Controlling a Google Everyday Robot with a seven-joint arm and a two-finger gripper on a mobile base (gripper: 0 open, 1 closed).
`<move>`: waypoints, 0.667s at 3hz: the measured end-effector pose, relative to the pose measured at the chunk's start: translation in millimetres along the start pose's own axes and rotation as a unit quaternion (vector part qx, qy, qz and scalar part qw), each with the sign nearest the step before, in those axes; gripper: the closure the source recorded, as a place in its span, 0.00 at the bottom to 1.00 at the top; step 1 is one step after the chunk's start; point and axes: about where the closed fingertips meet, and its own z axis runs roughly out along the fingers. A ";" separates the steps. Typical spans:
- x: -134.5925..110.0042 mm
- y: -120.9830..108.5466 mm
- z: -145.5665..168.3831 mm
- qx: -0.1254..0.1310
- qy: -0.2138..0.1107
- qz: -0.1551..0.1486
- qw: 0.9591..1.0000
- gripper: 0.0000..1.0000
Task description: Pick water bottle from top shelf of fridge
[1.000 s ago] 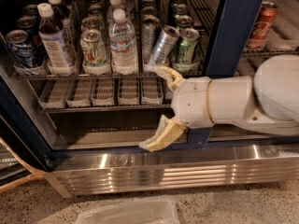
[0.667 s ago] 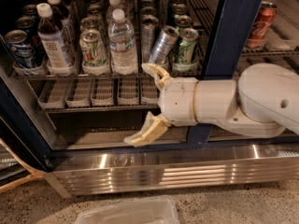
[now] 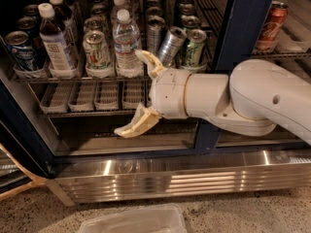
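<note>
Lately the gripper (image 3: 141, 94) has slid left across the open fridge (image 3: 240, 38), its two tan fingers spread wide apart, the upper one now just beside the water bottle (image 3: 126, 45). That bottle stands upright at the front of the top shelf (image 3: 43, 80), so a grasp looks close. Its pale label's print is unreadable, as is the cans' lettering.
</note>
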 end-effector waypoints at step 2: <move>-5.4 -39.0 7.2 0.044 0.045 -0.047 0.997 0.00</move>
